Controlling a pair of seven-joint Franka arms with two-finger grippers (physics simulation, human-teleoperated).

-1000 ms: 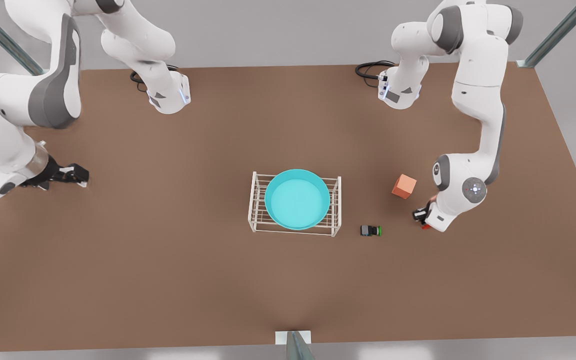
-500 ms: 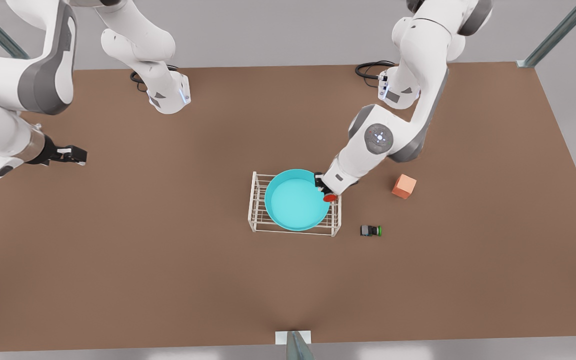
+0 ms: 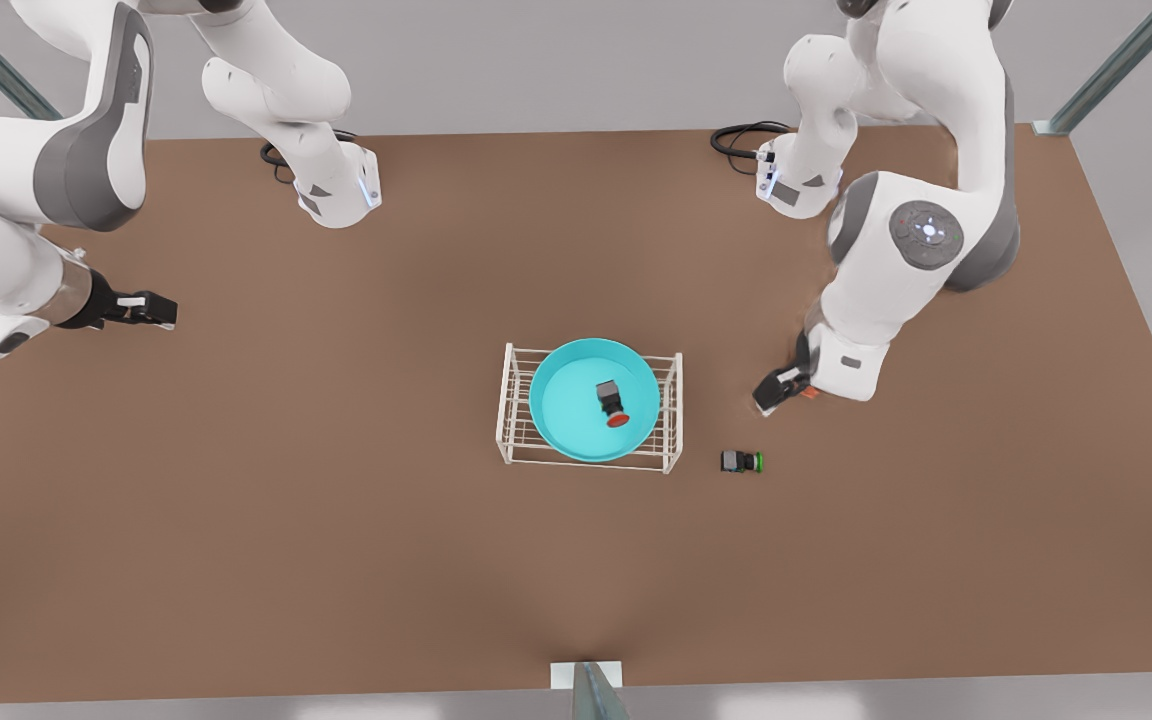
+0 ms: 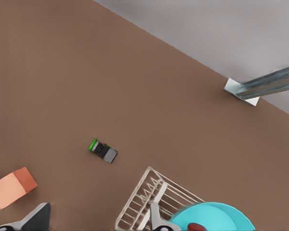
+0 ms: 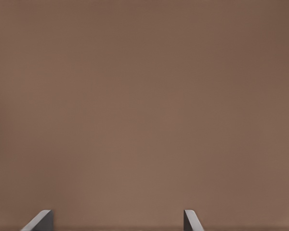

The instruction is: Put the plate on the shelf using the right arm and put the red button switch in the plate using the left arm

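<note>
Resting in round turquoise plate (image 3: 566,400) on wire shelf (image 3: 511,410): red button switch (image 3: 612,402).

The left arm (image 3: 896,250) is reaching down at the front view's right, its wrist bending toward the centre; the left gripper (image 3: 774,392) is hanging with fingers spread apart. The right arm (image 3: 26,200) is waiting at the far left edge, the right gripper (image 3: 151,310) pointing rightward, fingertips (image 5: 38,220) parted.

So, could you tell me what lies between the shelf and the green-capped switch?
Nothing: in the front view, bare brown table separates the shelf from the green-capped switch.
</note>
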